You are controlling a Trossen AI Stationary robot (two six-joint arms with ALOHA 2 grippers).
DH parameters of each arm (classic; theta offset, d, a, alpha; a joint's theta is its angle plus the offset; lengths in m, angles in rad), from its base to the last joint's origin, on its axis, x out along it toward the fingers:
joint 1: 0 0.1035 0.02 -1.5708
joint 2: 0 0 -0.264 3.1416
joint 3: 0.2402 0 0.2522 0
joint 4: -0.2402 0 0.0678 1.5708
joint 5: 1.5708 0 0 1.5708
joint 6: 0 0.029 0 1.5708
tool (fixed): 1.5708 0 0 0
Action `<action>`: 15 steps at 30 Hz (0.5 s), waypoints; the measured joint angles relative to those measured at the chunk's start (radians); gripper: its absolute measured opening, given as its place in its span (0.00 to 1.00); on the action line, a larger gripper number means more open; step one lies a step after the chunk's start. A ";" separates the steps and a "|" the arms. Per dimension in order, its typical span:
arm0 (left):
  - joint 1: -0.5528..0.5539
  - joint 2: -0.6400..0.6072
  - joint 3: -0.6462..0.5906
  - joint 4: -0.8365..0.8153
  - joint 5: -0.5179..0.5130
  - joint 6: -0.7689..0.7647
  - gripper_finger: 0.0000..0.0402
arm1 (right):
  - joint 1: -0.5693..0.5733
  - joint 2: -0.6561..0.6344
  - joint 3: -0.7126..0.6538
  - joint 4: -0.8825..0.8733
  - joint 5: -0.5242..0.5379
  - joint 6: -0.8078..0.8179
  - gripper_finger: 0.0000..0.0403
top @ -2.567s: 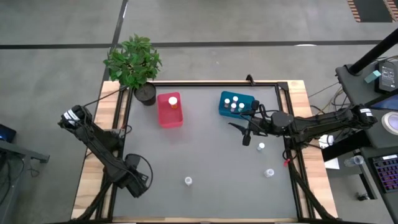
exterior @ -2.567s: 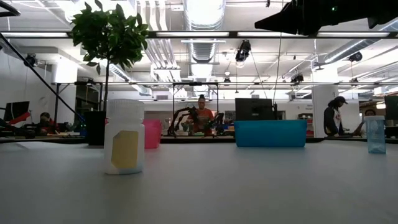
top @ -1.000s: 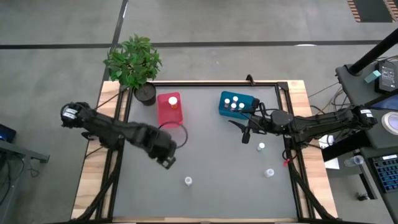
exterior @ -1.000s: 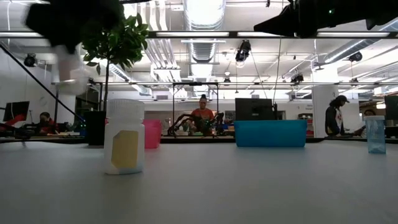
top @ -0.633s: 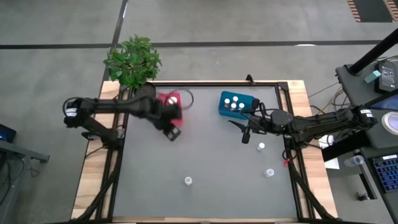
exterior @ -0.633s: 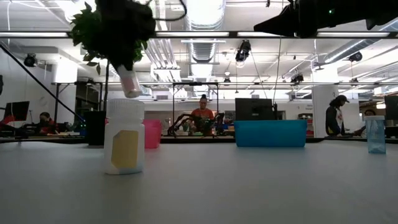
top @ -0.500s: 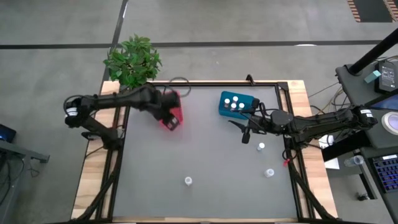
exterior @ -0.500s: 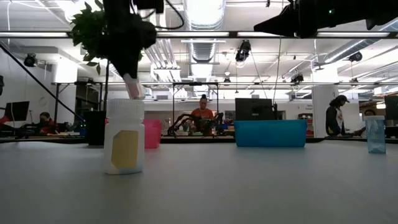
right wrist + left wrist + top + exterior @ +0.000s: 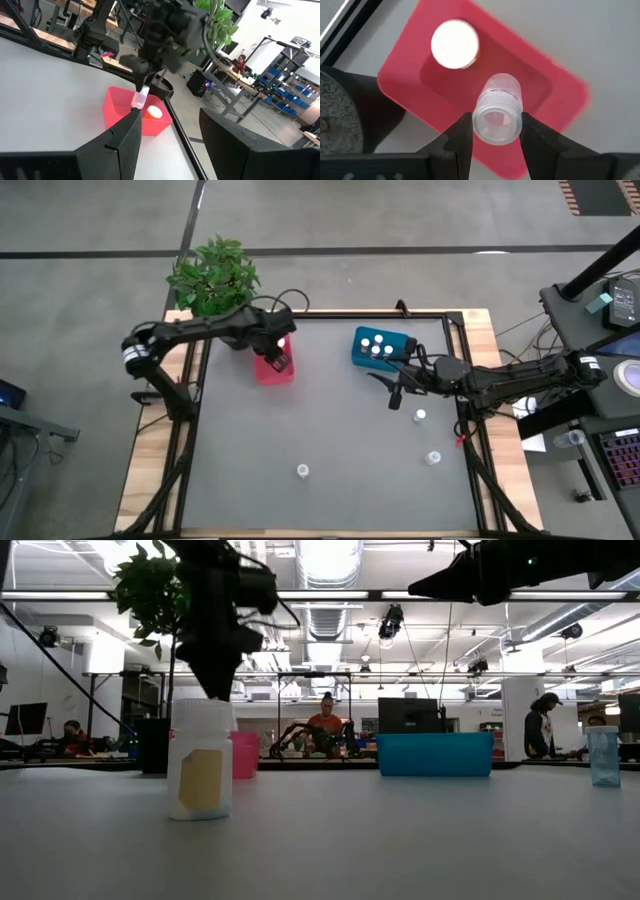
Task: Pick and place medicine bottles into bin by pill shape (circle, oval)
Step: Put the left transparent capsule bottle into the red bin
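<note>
Left gripper (image 9: 492, 131) carried clear bottle (image 9: 496, 109) over pink bin (image 9: 555, 90).

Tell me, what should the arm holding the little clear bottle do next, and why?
Probably lower slightly and open. The left gripper holds the small clear plastic bottle right above the pink-red rectangular plastic bin, where one white-capped bottle already stands, so letting go should drop it inside.

- Past my right arm's own dark fingers (image 9: 122, 145), spread apart at the frame's bottom, I see the pink-red bin (image 9: 131, 116) at centre.
- The other arm's gripper (image 9: 141, 67) hangs above it, gripping a clear bottle (image 9: 139, 99).
- A white cap (image 9: 154, 112) sits inside the bin.
- A plant pot (image 9: 163, 90) stands behind.
</note>
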 joint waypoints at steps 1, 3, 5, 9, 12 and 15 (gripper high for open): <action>0.001 0.017 0.000 -0.006 -0.013 0.010 0.29 | -0.002 0.000 0.000 -0.003 0.000 0.000 0.46; 0.003 0.048 0.000 -0.007 -0.025 0.019 0.29 | -0.007 0.000 0.000 -0.007 0.000 0.004 0.46; 0.007 0.073 0.000 -0.013 -0.026 0.020 0.29 | -0.011 0.000 0.000 -0.007 0.000 0.008 0.46; 0.008 0.117 0.000 -0.015 -0.079 0.023 0.29 | -0.015 0.000 0.000 -0.014 0.000 0.008 0.46; 0.018 0.142 0.000 -0.015 -0.105 0.025 0.29 | -0.015 0.000 0.000 -0.014 0.000 0.009 0.46; 0.029 0.162 0.000 -0.015 -0.108 0.025 0.29 | -0.015 0.000 0.000 -0.015 0.000 0.010 0.46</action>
